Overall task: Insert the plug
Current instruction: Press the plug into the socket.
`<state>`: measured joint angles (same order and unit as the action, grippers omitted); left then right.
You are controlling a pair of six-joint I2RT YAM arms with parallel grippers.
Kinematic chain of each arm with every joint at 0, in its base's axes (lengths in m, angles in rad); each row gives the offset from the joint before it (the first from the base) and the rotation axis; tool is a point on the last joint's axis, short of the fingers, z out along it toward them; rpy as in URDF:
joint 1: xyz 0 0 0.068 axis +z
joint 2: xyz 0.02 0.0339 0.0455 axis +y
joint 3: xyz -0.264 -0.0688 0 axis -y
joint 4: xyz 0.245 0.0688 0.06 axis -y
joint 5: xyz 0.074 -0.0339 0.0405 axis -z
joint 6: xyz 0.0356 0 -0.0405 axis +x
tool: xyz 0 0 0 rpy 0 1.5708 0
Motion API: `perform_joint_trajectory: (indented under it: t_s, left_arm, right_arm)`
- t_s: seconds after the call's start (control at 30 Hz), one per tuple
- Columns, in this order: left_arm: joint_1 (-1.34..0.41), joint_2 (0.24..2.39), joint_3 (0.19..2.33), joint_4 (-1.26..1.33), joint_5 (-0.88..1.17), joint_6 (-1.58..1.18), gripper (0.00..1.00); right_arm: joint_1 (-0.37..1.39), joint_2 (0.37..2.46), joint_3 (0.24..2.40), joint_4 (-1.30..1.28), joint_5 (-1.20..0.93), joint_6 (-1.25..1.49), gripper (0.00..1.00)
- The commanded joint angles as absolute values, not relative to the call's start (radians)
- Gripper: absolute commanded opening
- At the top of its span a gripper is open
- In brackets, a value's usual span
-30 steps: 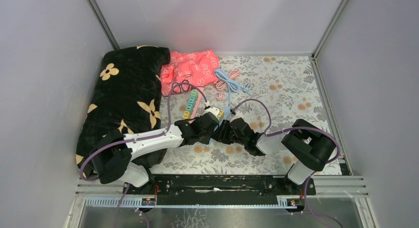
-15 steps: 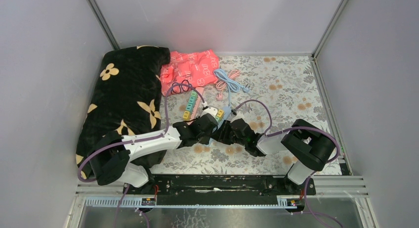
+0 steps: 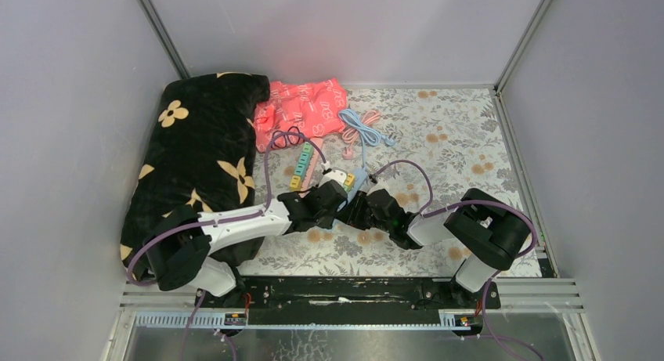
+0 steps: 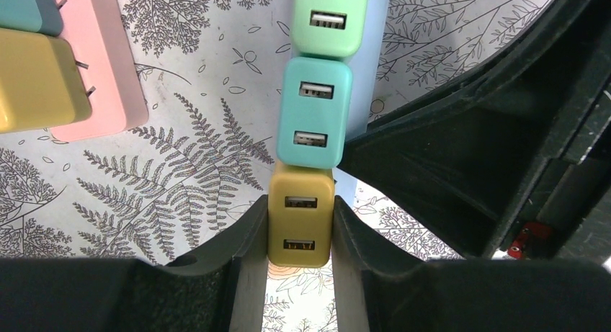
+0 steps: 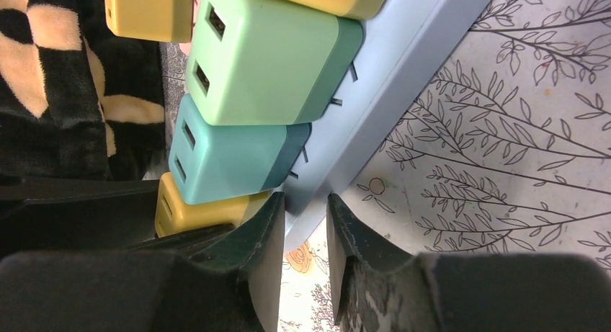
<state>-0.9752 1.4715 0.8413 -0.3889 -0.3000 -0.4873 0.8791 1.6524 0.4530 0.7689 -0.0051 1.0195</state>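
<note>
**Both claws meet at the blue strip**

Flowered cloth [image 3: 454,134] covers the table between grey walls. At the far left lies a black blanket [image 3: 196,149] with pale flowers.

From its base beside the blanket, the left arm stretches low and slanted toward the middle. The left gripper [image 4: 300,214] is clenched on the yellow plug [image 4: 300,235], one finger on each side. This plug is the nearest in a row on the blue power strip [image 5: 403,73] and touches the teal plug [image 4: 310,112] beyond it. How deep its prongs sit I cannot tell.

Just right of it, the right gripper [image 5: 304,206] grasps the near end of the same strip, and its fingers [image 5: 263,235] press the strip's two sides. The right arm bends at the elbow and reaches leftward from its base.
</note>
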Motion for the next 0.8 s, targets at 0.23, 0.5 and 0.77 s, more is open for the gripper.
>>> perform_joint_trajectory:
  t_s: [0.23,0.5,0.77]
  left_arm:
    - [-0.976,1.620,0.780,-0.354,-0.169,-0.544,0.00]
    - [-0.922,1.557,0.739,-0.349,-0.154,-0.536,0.00]
    - [-0.906,1.565,0.746,-0.375,-0.156,-0.525,0.00]
  right_arm:
    - [0.895,1.695,0.446,0.744,0.000,1.014,0.31]
    - [0.896,1.703,0.449,0.749,-0.005,1.012,0.31]
    - [0.895,1.709,0.453,0.756,-0.011,1.011,0.31]
